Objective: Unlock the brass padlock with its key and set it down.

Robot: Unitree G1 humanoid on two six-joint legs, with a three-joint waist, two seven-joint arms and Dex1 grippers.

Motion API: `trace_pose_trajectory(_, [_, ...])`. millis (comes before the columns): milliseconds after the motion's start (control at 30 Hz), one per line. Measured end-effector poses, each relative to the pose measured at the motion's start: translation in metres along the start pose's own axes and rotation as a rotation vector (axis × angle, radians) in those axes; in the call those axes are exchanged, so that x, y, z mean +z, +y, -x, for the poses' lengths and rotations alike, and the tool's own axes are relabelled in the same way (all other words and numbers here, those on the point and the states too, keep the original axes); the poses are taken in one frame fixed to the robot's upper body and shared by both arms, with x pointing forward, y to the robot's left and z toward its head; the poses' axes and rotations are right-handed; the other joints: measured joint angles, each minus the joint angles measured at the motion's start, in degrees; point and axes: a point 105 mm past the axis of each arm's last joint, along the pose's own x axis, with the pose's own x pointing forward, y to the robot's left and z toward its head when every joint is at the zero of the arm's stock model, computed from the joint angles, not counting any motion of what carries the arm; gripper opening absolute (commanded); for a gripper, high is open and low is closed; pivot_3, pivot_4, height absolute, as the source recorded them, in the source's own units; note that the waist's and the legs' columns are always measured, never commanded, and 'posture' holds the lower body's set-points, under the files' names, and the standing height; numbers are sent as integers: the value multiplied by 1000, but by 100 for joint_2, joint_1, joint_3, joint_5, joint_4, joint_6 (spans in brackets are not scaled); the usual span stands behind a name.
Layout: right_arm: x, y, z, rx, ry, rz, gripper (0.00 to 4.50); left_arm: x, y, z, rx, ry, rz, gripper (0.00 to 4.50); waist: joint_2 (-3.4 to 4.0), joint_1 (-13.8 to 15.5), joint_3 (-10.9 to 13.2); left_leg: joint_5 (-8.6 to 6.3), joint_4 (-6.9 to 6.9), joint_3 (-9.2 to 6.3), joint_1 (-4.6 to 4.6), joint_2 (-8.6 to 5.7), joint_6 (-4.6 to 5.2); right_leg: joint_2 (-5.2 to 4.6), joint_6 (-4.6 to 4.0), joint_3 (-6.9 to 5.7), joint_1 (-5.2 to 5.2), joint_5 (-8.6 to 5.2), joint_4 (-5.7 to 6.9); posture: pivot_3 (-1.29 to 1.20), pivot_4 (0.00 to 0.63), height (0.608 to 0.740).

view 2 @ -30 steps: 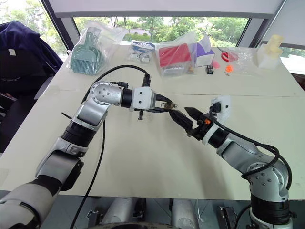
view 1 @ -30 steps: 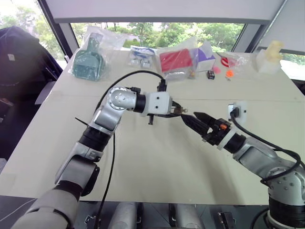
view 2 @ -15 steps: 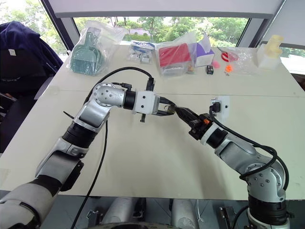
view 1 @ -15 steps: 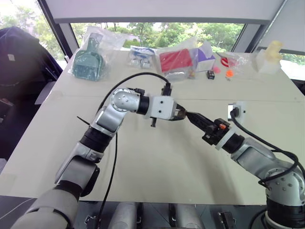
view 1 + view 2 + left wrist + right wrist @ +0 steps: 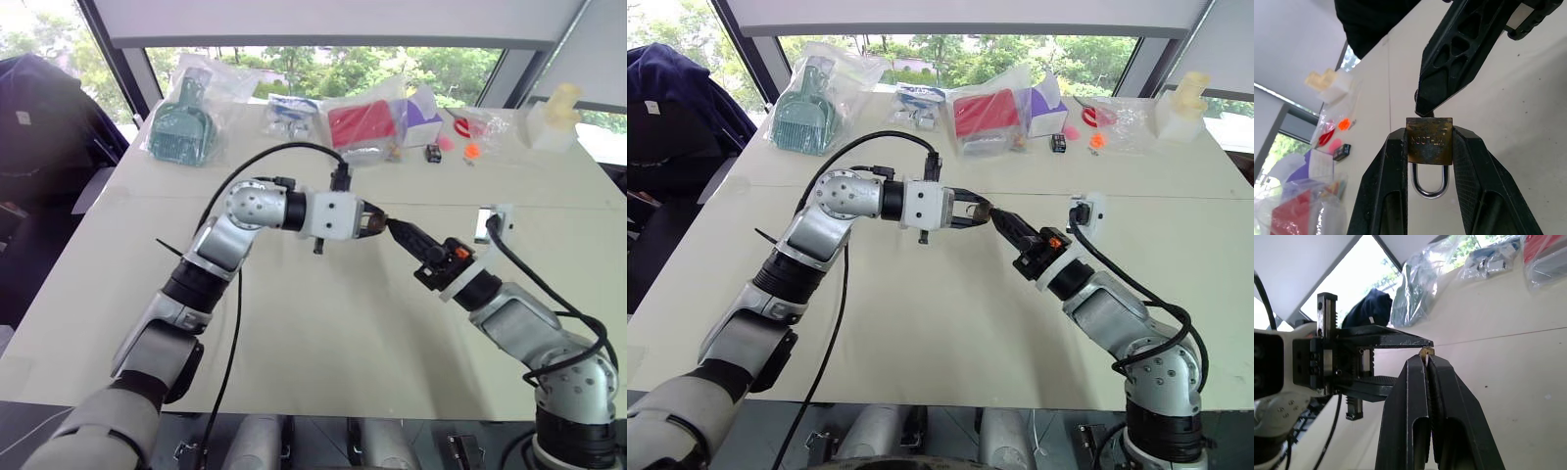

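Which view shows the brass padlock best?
Left wrist view: the brass padlock sits large between the left gripper fingers, shackle visible. Right wrist view shows a brass corner; eye views, a speck.

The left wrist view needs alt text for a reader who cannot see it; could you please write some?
The left pincer grips a small tarnished brass padlock by its sides, the silver shackle closed between its black fingers. The shut right pincer touches the lock's far end above a pale table; bagged items lie behind.
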Motion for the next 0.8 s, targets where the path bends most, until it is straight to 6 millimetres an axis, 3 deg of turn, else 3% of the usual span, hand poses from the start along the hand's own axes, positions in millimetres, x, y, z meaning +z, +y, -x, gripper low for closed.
trace_pose_trajectory(100, [1, 0, -1, -4, -13, -25, 62, 0, 1, 0, 13, 1, -10, 672, 0, 0, 0, 0, 0, 0, 0, 0, 0, 0, 0, 0, 0, 0, 0, 0, 150, 740])
trace_pose_trajectory(533, [5, -3, -20, -54, -150, -361, 62, -11, 17, 1, 224, 36, -381, 672, 1, 1, 0, 0, -2, 3, 7, 0, 0, -1, 2, 0, 5, 1, 1, 0, 150, 740])
trace_pose_trajectory(800, [8, -1, -31, -58, -190, -496, 62, -16, 21, 4, 313, 49, -503, 672, 1, -3, -1, 0, -6, 5, 7, 0, 0, 0, 13, -1, 4, 7, 0, 0, 150, 740])
